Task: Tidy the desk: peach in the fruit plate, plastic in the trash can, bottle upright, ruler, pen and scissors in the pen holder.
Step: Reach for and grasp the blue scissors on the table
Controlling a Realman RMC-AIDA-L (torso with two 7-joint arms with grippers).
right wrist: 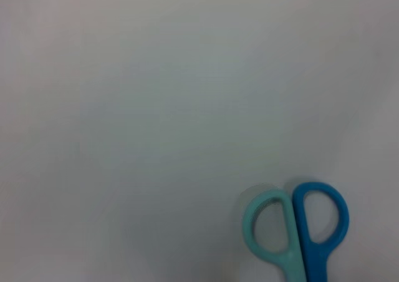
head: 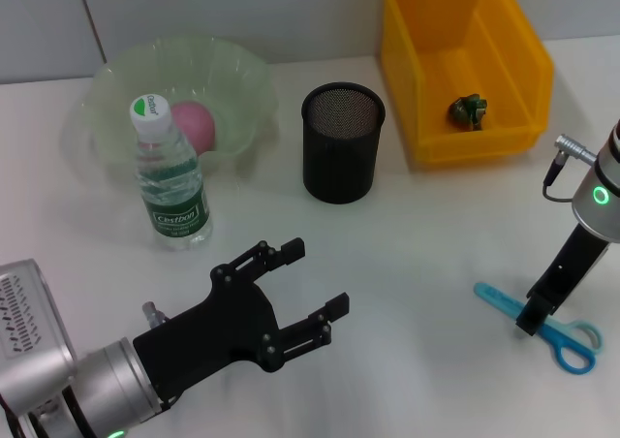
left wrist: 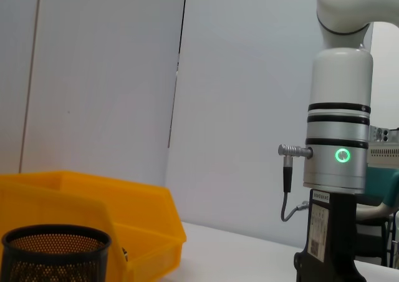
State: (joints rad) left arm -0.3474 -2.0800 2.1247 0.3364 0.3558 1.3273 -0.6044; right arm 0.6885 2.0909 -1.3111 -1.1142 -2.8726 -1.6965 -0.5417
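A pink peach [head: 194,123] lies in the pale green fruit plate [head: 242,65] at the back left. The water bottle [head: 174,181] stands upright just in front of that plate. Mid-table is the black mesh pen holder [head: 342,142], also seen in the left wrist view [left wrist: 56,254]. The yellow trash can [head: 513,50] at the back right holds a crumpled green plastic [head: 470,110]. Blue scissors [head: 494,297] lie flat at the front right, handles showing in the right wrist view [right wrist: 299,232]. My right gripper [head: 533,317] points down onto their middle. My left gripper [head: 315,278] hovers open at the front left. Ruler and pen are out of view.
The trash can's yellow wall [left wrist: 124,207] stands right behind the pen holder in the left wrist view, with my right arm [left wrist: 336,170] upright farther off. White tabletop lies between the pen holder and the scissors.
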